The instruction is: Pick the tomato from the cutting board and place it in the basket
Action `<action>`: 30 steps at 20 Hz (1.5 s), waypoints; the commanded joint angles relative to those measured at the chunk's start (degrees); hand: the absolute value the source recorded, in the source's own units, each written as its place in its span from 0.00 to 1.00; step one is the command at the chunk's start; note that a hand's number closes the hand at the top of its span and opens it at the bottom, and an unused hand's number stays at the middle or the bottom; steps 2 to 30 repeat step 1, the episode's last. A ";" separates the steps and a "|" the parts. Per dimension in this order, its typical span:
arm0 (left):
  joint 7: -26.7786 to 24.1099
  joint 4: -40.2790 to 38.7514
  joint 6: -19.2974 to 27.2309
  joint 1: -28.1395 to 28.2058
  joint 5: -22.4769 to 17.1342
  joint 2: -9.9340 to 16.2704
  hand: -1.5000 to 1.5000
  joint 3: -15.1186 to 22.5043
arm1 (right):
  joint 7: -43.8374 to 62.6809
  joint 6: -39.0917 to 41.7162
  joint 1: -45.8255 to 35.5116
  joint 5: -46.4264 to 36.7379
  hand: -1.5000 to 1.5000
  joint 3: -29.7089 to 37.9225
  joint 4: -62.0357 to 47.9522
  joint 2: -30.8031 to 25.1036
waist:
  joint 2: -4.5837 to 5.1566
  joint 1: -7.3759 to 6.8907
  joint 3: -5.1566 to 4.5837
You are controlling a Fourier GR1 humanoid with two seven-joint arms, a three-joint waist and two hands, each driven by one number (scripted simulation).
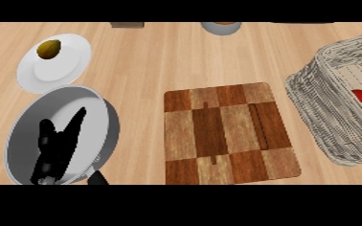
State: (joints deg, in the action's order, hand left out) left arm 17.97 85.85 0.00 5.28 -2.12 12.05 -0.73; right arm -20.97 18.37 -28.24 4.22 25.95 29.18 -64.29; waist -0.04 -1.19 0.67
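Board (230,134): bare, no tomato.
Basket (332,110): red shape (357,96) inside, likely tomato; task seems done.
Left robot hand (58,146): open, empty.

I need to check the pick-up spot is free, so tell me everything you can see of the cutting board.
The cutting board is a rectangular wooden slab patterned in light and dark brown checks, with a long thin groove down its right side and small notches at the middle of its far and near edges. It lies flat on the counter, slightly skewed, between the grey pan on its left and the woven basket on its right, touching neither. Nothing rests on it; no tomato shows there.
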 commanded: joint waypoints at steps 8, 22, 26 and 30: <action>-1.28 -4.46 -1.80 1.67 -1.00 -0.53 0.50 -0.14 | -2.08 5.34 1.03 1.03 0.00 3.12 -7.81 -6.31 | 0.61 0.35 -0.50; -1.28 -4.46 -1.80 1.67 -1.00 -0.53 0.50 -0.14 | -2.08 5.34 1.03 1.03 0.00 3.12 -7.81 -6.31 | 0.61 0.35 -0.50; -1.28 -4.46 -1.80 1.67 -1.00 -0.53 0.50 -0.14 | -2.08 5.34 1.03 1.03 0.00 3.12 -7.81 -6.31 | 0.61 0.35 -0.50; -1.28 -4.46 -1.80 1.67 -1.00 -0.53 0.50 -0.14 | -2.08 5.34 1.03 1.03 0.00 3.12 -7.81 -6.31 | 0.61 0.35 -0.50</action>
